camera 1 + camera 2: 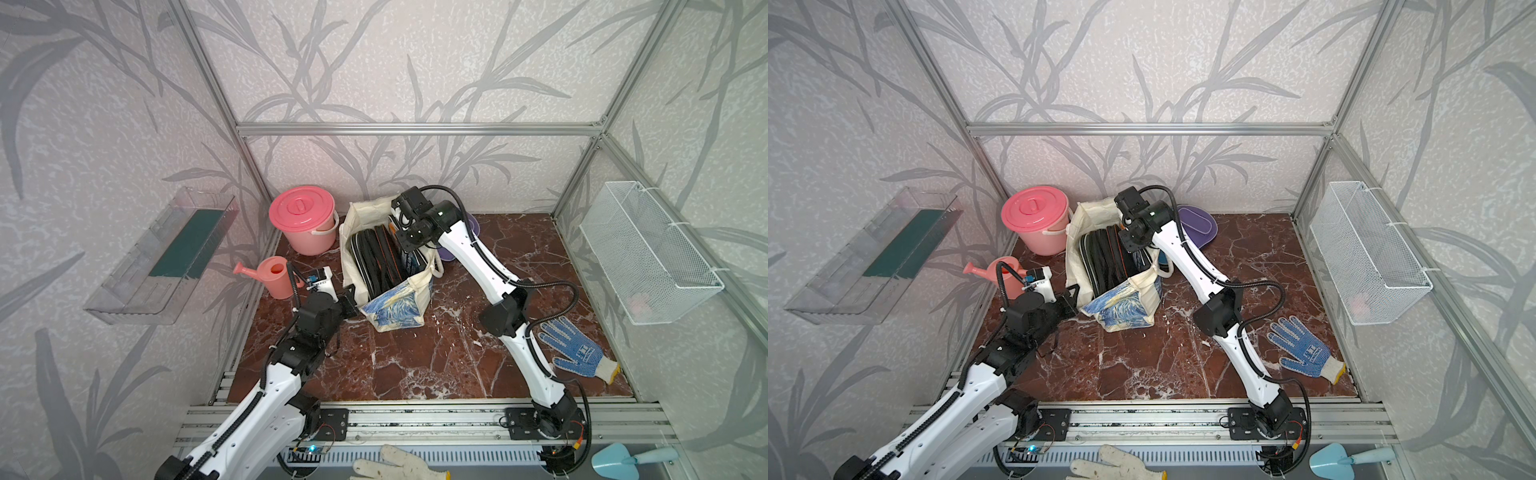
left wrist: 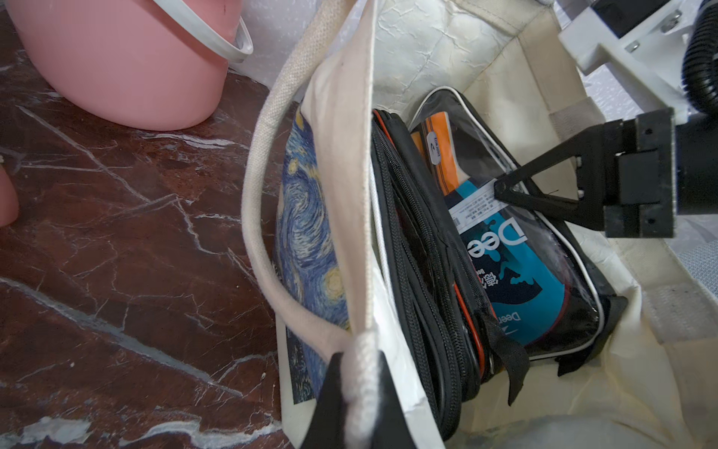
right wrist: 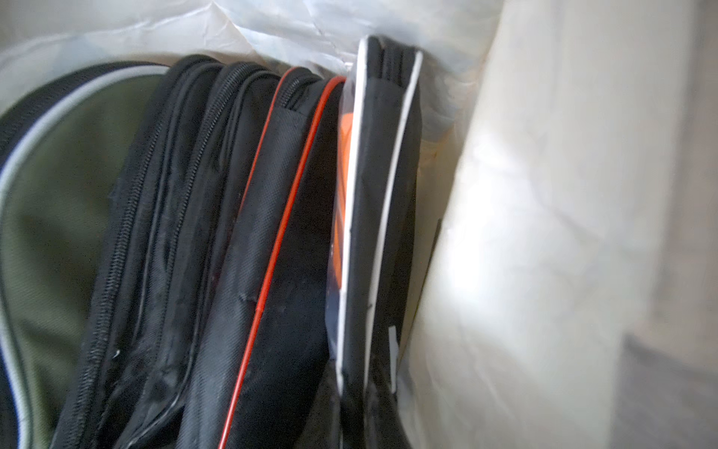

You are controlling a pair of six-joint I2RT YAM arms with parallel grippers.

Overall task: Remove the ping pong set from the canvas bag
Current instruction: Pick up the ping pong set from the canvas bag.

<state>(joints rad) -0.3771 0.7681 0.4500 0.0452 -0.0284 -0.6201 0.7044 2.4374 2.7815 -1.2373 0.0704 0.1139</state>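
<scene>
The canvas bag (image 1: 395,307) (image 1: 1121,307) stands upright mid-table with its mouth open. Several flat cases of the ping pong set (image 1: 376,262) (image 1: 1104,262) stand on edge inside it. My left gripper (image 2: 359,388) (image 1: 349,301) is shut on the bag's white rope handle (image 2: 268,163) at the near-left rim. My right gripper (image 2: 499,190) (image 3: 363,408) reaches down into the bag and is shut on the edge of a clear case (image 2: 516,272) (image 3: 380,194) with white piping. Beside it stand black-red (image 3: 279,233) and olive (image 3: 58,233) cases. A purple case (image 1: 1198,226) lies on the table to the right of the bag.
A pink lidded bucket (image 1: 303,220) and a pink watering can (image 1: 274,276) stand left of the bag. A blue glove (image 1: 575,349) lies at the right, under a wire basket (image 1: 648,257) on the wall. A clear shelf (image 1: 162,257) hangs on the left wall.
</scene>
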